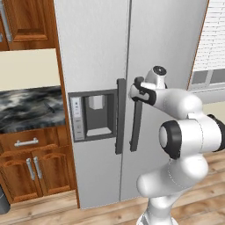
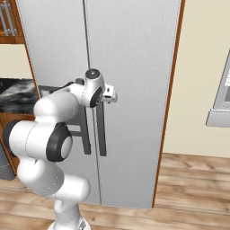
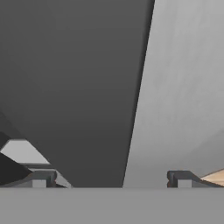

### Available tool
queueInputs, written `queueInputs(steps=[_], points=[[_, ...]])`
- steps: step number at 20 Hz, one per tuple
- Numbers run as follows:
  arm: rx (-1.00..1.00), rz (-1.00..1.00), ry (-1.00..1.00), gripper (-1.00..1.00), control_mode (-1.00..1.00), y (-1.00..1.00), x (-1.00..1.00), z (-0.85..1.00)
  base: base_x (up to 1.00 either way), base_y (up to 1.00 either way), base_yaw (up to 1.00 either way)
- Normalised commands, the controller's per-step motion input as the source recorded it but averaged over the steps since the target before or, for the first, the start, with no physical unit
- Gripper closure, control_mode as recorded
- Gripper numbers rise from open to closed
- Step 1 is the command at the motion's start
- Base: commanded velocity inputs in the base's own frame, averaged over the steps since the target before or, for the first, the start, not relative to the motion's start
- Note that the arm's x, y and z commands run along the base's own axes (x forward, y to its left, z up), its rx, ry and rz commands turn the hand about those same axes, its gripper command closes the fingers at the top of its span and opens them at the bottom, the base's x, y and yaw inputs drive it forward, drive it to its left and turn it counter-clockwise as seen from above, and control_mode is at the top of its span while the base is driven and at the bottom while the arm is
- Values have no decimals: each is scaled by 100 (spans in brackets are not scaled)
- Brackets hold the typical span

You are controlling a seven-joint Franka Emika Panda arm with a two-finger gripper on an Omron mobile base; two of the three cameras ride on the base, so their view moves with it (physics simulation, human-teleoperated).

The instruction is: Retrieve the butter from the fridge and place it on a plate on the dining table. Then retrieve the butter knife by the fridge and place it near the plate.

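Note:
The light grey fridge (image 1: 96,44) (image 2: 134,67) stands shut, its two dark vertical handles side by side at the middle seam. My gripper (image 1: 137,85) (image 2: 110,95) is at the top of the right door's handle (image 1: 136,127) (image 2: 102,134). In the hand view the gripper (image 3: 111,179) is open, and the dark handle (image 3: 83,87) runs between the spread fingertips (image 3: 41,178) against the grey door (image 3: 183,87). The butter, the plate and the dining table are out of view. I cannot make out the butter knife on the marbled counter.
A water dispenser panel (image 1: 94,114) sits in the left door. Left of the fridge is a marbled counter (image 1: 30,107) over wooden cabinets (image 1: 30,171), with a dark bin (image 1: 3,202) on the floor. A window (image 1: 211,52) lies to the right, above a wooden floor (image 2: 193,179).

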Motion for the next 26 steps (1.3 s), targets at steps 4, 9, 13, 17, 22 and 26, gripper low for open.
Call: queueInputs(steps=[4,9,13,17,22,26], points=[[0,0,-9,-100,-100,11,5,-34,0,0,0],[0,0,-6,-100,-100,12,11,-22,0,0,0],[0,0,-4,-100,-100,2,17,-7,0,0,0],[0,0,-1,-100,-100,0,23,-14,0,0,0],[0,0,-1,100,-100,0,28,-8,0,0,0],[0,0,-2,100,-100,0,15,-2,0,0,0]])
